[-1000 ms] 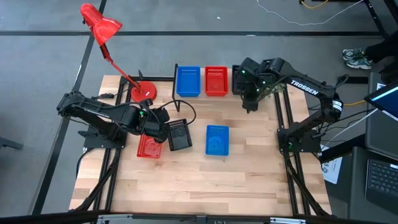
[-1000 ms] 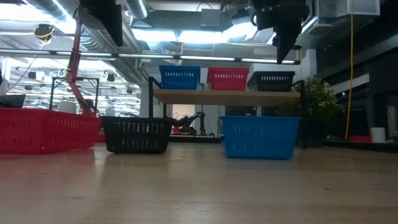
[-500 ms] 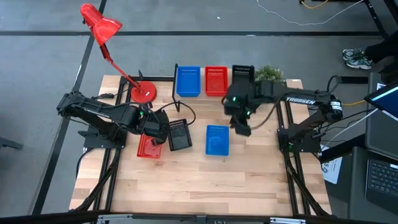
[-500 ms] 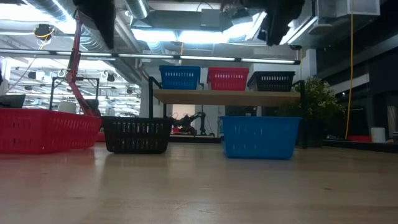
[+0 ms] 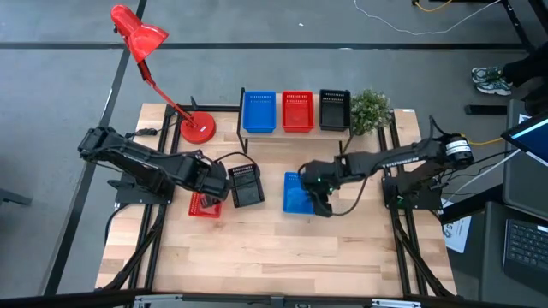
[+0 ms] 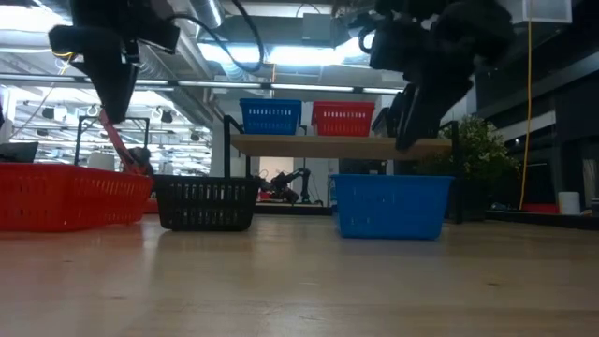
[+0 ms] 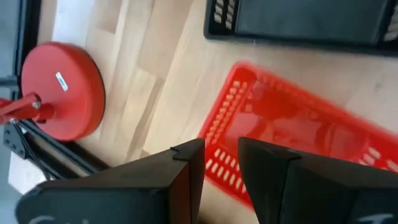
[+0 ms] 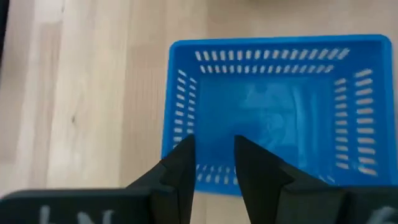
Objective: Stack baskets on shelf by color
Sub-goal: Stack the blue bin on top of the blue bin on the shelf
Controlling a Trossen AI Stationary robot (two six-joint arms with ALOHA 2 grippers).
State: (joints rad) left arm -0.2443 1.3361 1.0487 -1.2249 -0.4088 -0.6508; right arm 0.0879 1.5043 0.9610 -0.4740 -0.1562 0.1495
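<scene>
- Shelf (image 5: 295, 133) carries one blue (image 5: 259, 111), one red (image 5: 297, 110) and one black basket (image 5: 334, 109), each empty.
- On the surface (image 5: 274, 248): empty red basket (image 5: 203, 204) under the left gripper (image 7: 219, 163), black basket (image 5: 247, 185), blue basket (image 5: 297, 192) under the right gripper (image 8: 212, 163).
- Both jaws slightly parted, gripping nothing.

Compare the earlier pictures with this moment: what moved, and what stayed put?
The right gripper swung from the shelf down over the loose blue basket; the left gripper settled over the red basket. Neither holds anything. All baskets stayed in place.

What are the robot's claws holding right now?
Nothing. The right claw hangs open over the blue basket on the table, and the left claw hangs open over the red basket.
</scene>
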